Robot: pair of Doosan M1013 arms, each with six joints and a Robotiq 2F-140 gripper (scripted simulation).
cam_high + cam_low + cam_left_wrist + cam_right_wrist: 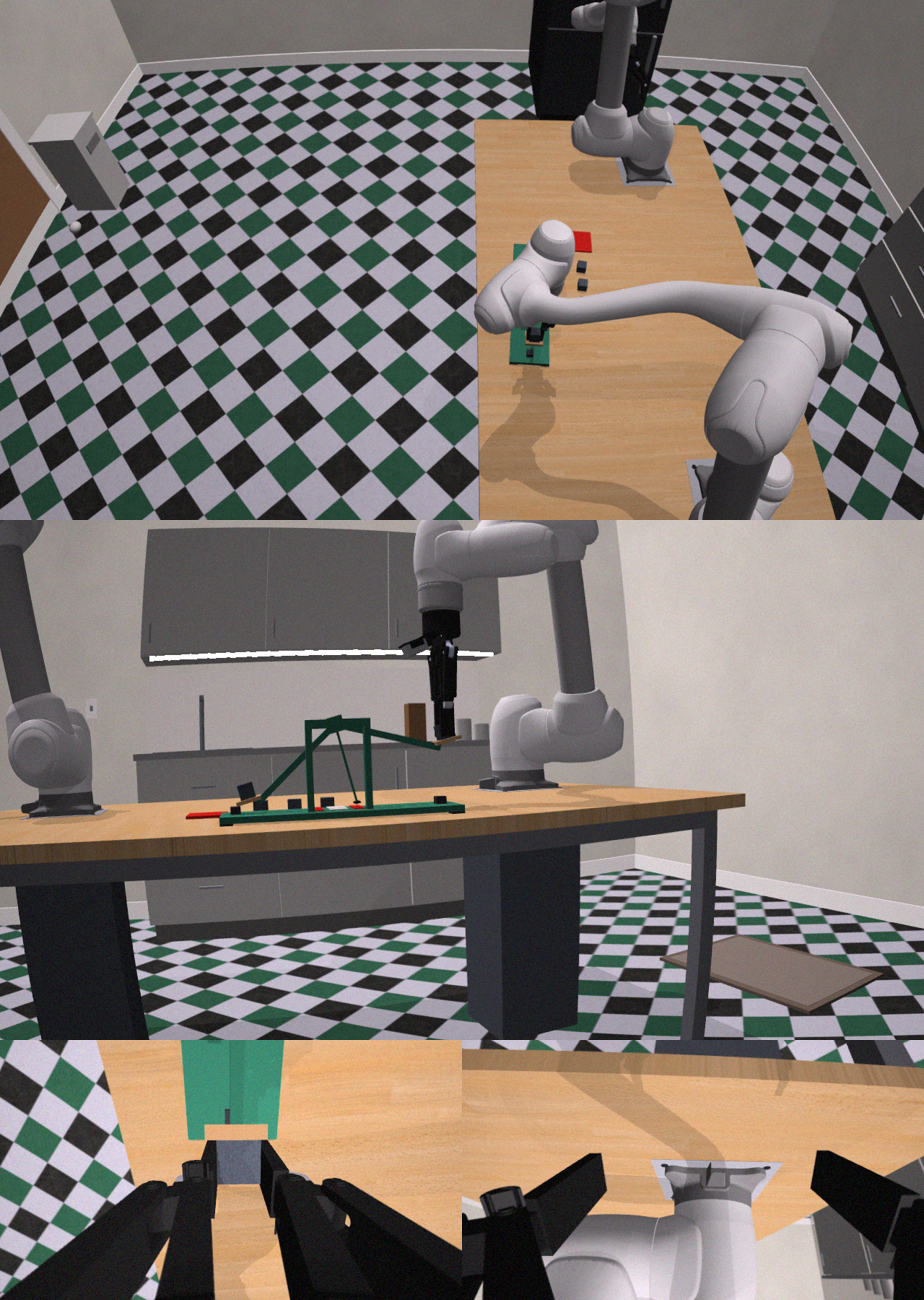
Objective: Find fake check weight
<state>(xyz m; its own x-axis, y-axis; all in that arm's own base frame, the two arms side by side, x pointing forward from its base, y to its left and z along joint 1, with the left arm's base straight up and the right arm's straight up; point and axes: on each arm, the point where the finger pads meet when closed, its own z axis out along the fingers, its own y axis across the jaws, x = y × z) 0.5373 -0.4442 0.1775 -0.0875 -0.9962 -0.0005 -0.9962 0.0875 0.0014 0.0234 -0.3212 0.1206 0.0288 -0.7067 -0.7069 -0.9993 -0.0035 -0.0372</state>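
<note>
While left fingers (548,323) (444,721) pinch one weight (535,334) (238,1162), another (245,790) on low pan (247,800), seemingly three others (582,284) (294,804) behind, right fingers spread

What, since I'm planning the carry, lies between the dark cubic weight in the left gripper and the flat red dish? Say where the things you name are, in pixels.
The upright green balance frame (369,768) stands along the way, and another dark cube (245,790) on the lower tan pan (247,800) sits near the red dish (582,241) (203,815). Nothing visible separates the left gripper (535,332) (444,731) (237,1156) from its weight (535,334) (238,1162).
</note>
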